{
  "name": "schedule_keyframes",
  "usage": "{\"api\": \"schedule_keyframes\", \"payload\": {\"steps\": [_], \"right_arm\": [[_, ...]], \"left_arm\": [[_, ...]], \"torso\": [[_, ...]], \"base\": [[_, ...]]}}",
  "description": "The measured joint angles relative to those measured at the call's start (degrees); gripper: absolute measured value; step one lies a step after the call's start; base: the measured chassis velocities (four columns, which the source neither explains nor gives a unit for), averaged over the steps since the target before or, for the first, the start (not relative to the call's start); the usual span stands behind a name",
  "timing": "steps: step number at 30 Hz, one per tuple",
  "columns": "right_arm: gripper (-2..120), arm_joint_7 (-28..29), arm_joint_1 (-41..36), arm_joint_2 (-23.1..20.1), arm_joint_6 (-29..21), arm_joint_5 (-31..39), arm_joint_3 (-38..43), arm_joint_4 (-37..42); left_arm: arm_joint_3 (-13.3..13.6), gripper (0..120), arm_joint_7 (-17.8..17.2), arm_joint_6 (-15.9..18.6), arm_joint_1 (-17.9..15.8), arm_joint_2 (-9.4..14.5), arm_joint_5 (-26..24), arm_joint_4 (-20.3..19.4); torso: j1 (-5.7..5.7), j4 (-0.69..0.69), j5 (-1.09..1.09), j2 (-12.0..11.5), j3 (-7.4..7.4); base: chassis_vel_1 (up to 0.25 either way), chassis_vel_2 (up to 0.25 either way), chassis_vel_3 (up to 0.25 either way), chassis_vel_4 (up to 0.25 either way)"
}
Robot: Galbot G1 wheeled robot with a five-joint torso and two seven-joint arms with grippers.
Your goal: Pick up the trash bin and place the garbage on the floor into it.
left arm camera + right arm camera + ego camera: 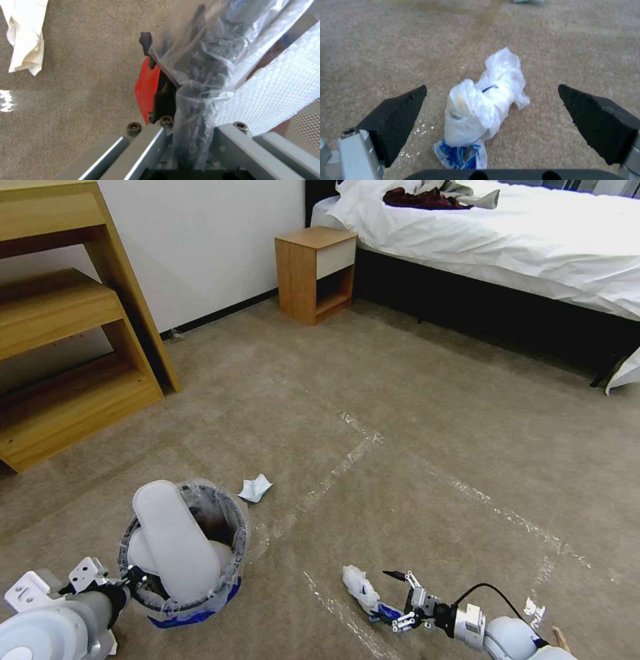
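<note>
- Lit evenly and brightly; soft shadow under the bed (507, 240).
- Glared off tape lines (353, 447) on the floor (413, 380).
- Blurred softly in right wrist view; bowed at head-view edges.

The left claw (137, 579) is clamped shut at the end of a low, bent left arm. The right claw (395, 595) reaches forward near the floor, fingers (396, 115) spread wide.

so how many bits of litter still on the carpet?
2. A crumpled white paper lies just beyond the trash bin; a white plastic bag wad lies between the right gripper open jaws. More may lie out of frame.
</note>
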Motion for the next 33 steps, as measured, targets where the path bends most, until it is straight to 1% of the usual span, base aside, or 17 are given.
{"api": "schedule_keyframes", "payload": {"steps": [8, 19, 33], "right_arm": [[100, -0.02, 0.25, 2.71, -0.04, -0.66, 0.72, -3.63], [100, 0.06, 1.19, 3.85, -0.93, -0.07, 1.06, -4.74], [100, 0.33, 3.52, 5.82, -2.57, 1.38, -0.36, -7.03]], "left_arm": [[0.22, 0, 0.05, 0.02, 0.12, -0.11, 0.20, 0.00], [0.21, 0, 0.12, 0.02, 0.24, 0.08, 0.19, -0.08], [0.39, 0, 0.22, 0.01, 0.61, -0.07, 0.26, -0.39]], "torso": [[0.00, 0.00, 0.02, 0.00, 0.00], [0.00, 0.00, 0.01, 0.00, 0.00], [0.00, 0.00, 0.01, 0.00, 0.00]], "base": [[0.000, 0.000, 0.000, 0.000], [0.000, 0.000, 0.000, 0.000], [0.000, 0.000, 0.000, 0.000]]}}
